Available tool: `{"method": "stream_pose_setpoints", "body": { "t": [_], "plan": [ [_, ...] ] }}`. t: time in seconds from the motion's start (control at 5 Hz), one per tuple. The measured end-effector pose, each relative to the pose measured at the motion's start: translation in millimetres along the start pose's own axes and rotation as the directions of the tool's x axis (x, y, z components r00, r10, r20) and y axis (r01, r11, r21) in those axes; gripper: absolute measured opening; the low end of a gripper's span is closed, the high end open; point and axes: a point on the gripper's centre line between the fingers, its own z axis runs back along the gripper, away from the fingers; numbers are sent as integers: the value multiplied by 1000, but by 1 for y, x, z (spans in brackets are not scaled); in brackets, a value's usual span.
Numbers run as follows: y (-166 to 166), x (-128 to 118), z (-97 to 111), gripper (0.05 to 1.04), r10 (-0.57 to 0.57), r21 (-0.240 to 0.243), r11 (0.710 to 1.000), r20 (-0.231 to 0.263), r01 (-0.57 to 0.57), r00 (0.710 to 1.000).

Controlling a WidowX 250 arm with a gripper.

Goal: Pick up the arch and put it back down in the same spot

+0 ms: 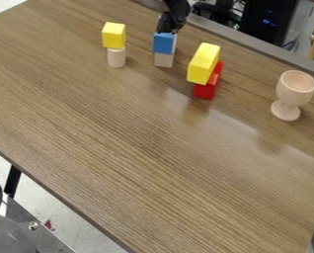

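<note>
Your claw [169, 24] meets the blue block [164, 43] atop 1 pale block [164, 60]; I can't tell whether the claw is wide or narrow, or which piece is the arch. 1 goblet [295, 89] stands upright.

Goblet [295, 88] right of 3 block stacks [165, 43]

Black arm [178, 8] — greyish sheen, rounded edges

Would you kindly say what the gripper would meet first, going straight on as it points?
Probably the blue block below it, though depth is unclear and the gripper may hang just behind.
</note>
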Motion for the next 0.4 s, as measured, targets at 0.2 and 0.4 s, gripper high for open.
{"method": "stream_pose_setpoints", "body": {
  "t": [0.2, 0.4],
  "plan": [
    [4, -1, -5, 999, 39, -23, 999, -14, -39, 999],
    [11, -12, -9, 999, 39, 36, 999, -124, -35, 992]
  ]
}}
